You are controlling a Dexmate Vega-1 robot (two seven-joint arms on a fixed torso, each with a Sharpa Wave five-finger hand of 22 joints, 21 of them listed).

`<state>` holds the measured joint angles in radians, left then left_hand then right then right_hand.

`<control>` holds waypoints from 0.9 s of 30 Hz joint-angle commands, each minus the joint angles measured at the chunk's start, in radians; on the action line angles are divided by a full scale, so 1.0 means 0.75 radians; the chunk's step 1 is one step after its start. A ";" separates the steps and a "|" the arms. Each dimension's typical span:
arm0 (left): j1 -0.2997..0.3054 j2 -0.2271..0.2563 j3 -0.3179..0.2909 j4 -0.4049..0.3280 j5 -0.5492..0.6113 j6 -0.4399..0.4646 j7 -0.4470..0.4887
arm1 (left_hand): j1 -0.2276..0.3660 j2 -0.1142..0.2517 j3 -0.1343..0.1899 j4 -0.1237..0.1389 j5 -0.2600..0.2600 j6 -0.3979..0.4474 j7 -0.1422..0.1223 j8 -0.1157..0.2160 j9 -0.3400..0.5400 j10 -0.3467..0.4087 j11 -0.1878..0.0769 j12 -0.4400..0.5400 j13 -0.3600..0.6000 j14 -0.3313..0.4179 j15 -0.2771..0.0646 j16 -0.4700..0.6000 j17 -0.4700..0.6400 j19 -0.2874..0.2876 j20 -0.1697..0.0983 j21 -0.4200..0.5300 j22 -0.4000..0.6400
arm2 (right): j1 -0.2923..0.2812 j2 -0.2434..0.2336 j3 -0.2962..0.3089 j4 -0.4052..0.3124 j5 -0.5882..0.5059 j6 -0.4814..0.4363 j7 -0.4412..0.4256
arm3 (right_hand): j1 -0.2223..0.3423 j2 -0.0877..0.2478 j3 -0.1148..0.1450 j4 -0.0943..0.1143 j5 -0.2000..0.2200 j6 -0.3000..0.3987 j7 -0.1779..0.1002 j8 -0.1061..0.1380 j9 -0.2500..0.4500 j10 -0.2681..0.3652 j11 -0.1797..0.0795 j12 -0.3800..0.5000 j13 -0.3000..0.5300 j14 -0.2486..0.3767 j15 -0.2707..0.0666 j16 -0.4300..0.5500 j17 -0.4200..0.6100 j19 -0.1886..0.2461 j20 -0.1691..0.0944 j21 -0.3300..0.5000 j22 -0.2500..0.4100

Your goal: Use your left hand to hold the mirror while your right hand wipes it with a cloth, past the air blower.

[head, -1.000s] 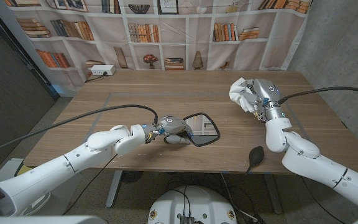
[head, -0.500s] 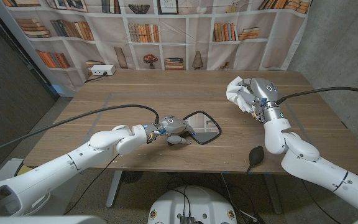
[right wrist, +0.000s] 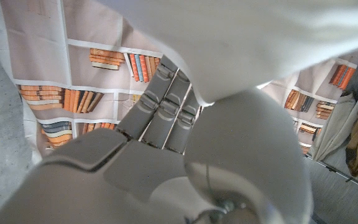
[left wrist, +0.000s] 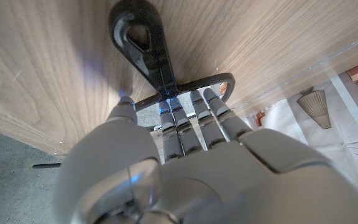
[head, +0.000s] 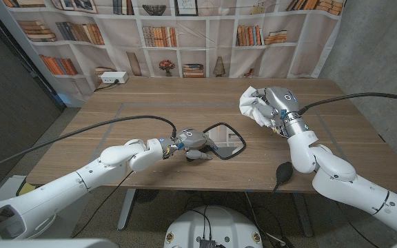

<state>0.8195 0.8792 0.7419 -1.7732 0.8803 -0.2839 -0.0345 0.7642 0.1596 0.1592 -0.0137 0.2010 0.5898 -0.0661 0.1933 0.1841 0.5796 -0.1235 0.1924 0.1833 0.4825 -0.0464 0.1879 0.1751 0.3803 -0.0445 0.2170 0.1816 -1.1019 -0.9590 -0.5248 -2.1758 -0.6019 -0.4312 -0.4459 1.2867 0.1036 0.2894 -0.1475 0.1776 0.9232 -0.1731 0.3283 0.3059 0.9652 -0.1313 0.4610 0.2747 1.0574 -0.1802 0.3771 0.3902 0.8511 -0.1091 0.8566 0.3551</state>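
Two hands are at work over the wooden desk (head: 150, 103). The left hand (head: 193, 142) grips the black-framed mirror (head: 226, 140) near the desk's front edge, fingers (left wrist: 194, 121) half closed around its handle. The right hand (head: 276, 105), raised well apart from it, clutches the bunched white cloth (head: 253, 107). The black air blower (head: 282, 172) lies at the front edge, beside the right forearm.

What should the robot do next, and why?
Probably bring the right hand with the cloth down and across to the mirror. The left hand already grips the mirror near the front of the table, but the cloth is in the air, well apart from the glass.
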 commanded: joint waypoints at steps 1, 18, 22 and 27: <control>-0.021 -0.018 0.015 0.059 -0.057 -0.036 -0.008 | -0.001 -0.007 0.009 0.000 0.003 0.012 0.000 0.013 0.004 0.014 0.010 0.005 0.005 0.010 -0.111 0.000 0.003 0.014 -0.039 0.003 0.002 | 0.035 -0.014 -0.014 -0.054 -0.037 0.048 0.200 | 0.027 0.030 -0.003 0.002 0.007 0.012 0.001 -0.001 0.004 0.061 -0.056 0.030 0.144 0.003 -0.066 -0.002 0.005 -0.007 -0.162 0.009 0.003; -0.041 -0.011 0.017 0.062 -0.060 -0.051 -0.015 | -0.001 -0.009 0.015 -0.001 0.003 0.013 0.002 0.011 0.004 0.016 0.009 0.004 0.005 0.010 -0.112 -0.001 0.003 0.014 -0.038 0.001 0.001 | 0.102 0.009 -0.080 -0.014 -0.096 0.184 0.367 | 0.025 0.031 -0.006 0.004 0.009 0.026 0.008 -0.001 0.000 0.074 -0.054 0.028 0.143 0.004 -0.064 -0.011 0.005 -0.012 -0.162 0.028 0.002; -0.042 -0.006 0.011 0.048 -0.059 -0.051 -0.018 | -0.001 -0.009 0.017 -0.001 0.003 0.011 -0.001 0.010 0.004 0.014 0.008 0.003 0.005 0.011 -0.110 -0.001 0.003 0.014 -0.038 0.000 0.001 | 0.131 0.020 -0.125 0.024 -0.145 0.213 0.425 | 0.026 0.029 -0.007 0.003 0.010 0.029 0.011 -0.001 -0.001 0.083 -0.054 0.027 0.138 0.007 -0.064 -0.015 0.002 -0.010 -0.162 0.034 0.001; -0.041 -0.006 0.010 0.039 -0.052 -0.042 -0.029 | -0.001 -0.010 0.019 -0.001 0.003 0.012 0.002 0.010 0.004 0.013 0.007 0.003 0.005 0.010 -0.112 -0.002 0.003 0.014 -0.038 0.000 0.001 | 0.151 0.027 -0.181 0.044 -0.288 0.202 0.483 | 0.024 0.028 -0.008 0.004 0.010 0.030 0.012 -0.003 -0.003 0.083 -0.055 0.026 0.137 0.007 -0.061 -0.018 0.001 -0.011 -0.163 0.037 0.000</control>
<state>0.7916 0.8710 0.7537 -1.7314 0.8377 -0.3208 -0.0441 0.7641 0.1594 0.1648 -0.0138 0.2010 0.5893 -0.0661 0.1969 0.1841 0.5825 -0.1168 0.1891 0.1836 0.4822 -0.0463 0.1878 0.1750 0.3838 -0.0408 0.2169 0.1815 -1.0265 -0.9525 -0.5924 -2.1822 -0.6879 -0.3098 -0.1774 1.2920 0.1059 0.2865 -0.1446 0.1780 0.9321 -0.1637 0.3281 0.3009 0.9706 -0.1259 0.4611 0.2747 1.0574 -0.1801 0.3656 0.3892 0.8439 -0.1017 0.8772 0.3523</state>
